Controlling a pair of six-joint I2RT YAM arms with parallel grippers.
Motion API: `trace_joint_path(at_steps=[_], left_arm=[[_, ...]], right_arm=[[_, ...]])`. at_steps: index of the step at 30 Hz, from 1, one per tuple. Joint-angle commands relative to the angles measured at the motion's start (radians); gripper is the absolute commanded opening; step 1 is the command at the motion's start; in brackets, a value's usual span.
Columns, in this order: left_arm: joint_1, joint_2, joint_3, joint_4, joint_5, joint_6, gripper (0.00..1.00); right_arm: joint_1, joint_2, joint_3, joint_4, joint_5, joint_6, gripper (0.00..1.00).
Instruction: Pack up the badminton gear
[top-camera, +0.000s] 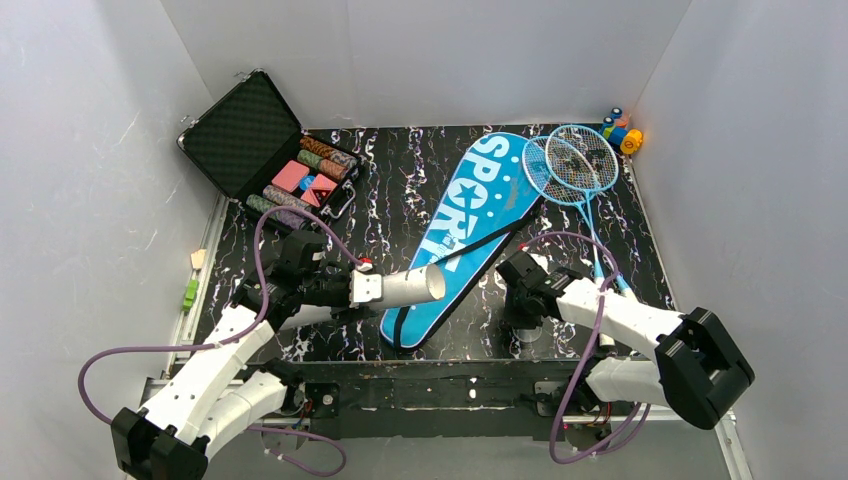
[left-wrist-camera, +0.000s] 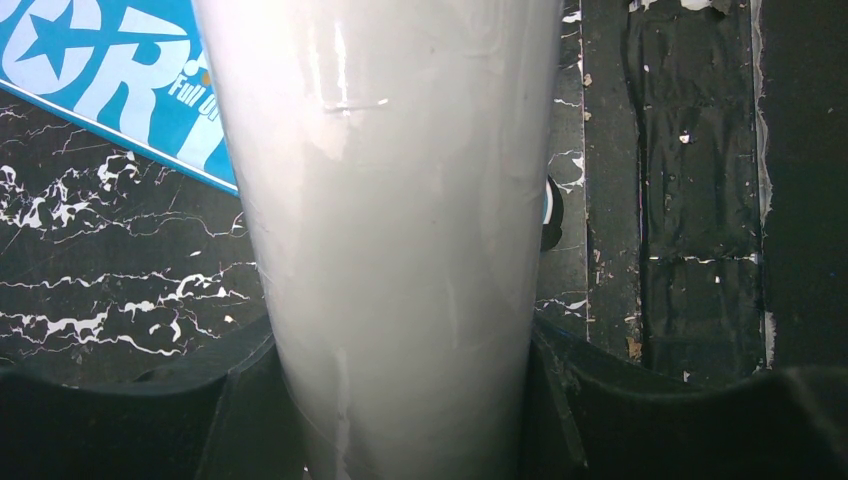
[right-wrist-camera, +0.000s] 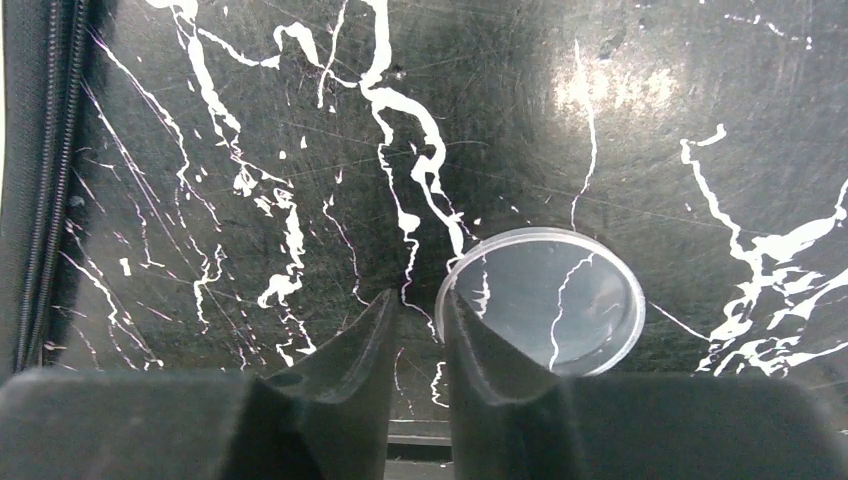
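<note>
My left gripper (top-camera: 365, 288) (left-wrist-camera: 400, 345) is shut on the long white tube (top-camera: 405, 286) (left-wrist-camera: 400, 200), which lies level with its open mouth toward the right, over the narrow end of the blue SPORT bag (top-camera: 470, 220) (left-wrist-camera: 110, 80). The bag's black strap (top-camera: 470, 250) trails across it. Two blue-framed rackets (top-camera: 570, 165) lie crossed at the back right. My right gripper (top-camera: 522, 322) (right-wrist-camera: 418, 305) points down at the table with a narrow gap between its fingers. A clear round lid (right-wrist-camera: 560, 300) lies flat there. Its left rim is at the right fingertip (right-wrist-camera: 452, 310), and nothing is gripped.
An open black case of coloured chips (top-camera: 270, 150) stands at the back left. A small orange-and-blue toy (top-camera: 622, 130) sits in the back right corner. The bag's zip edge (right-wrist-camera: 30, 150) runs down the left of the right wrist view. White walls enclose the table.
</note>
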Motion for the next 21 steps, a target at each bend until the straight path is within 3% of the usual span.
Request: trace_joint_path(at_steps=[1, 6, 13, 21], left_arm=[[-0.004, -0.024, -0.001, 0.018, 0.025, 0.006, 0.0], [-0.004, -0.026, -0.001, 0.016, 0.027, 0.001, 0.0], [-0.004, -0.028, -0.004, 0.017, 0.04, -0.003, 0.0], [-0.004, -0.033, -0.014, 0.019, 0.043, -0.006, 0.0]], right_arm=[[0.016, 0.046, 0.003, 0.016, 0.024, 0.023, 0.24], [0.029, 0.068, 0.022, -0.011, 0.051, 0.023, 0.03], [0.029, -0.092, 0.116, -0.08, 0.024, -0.022, 0.01], [0.029, -0.345, 0.363, -0.018, -0.416, -0.141, 0.01]])
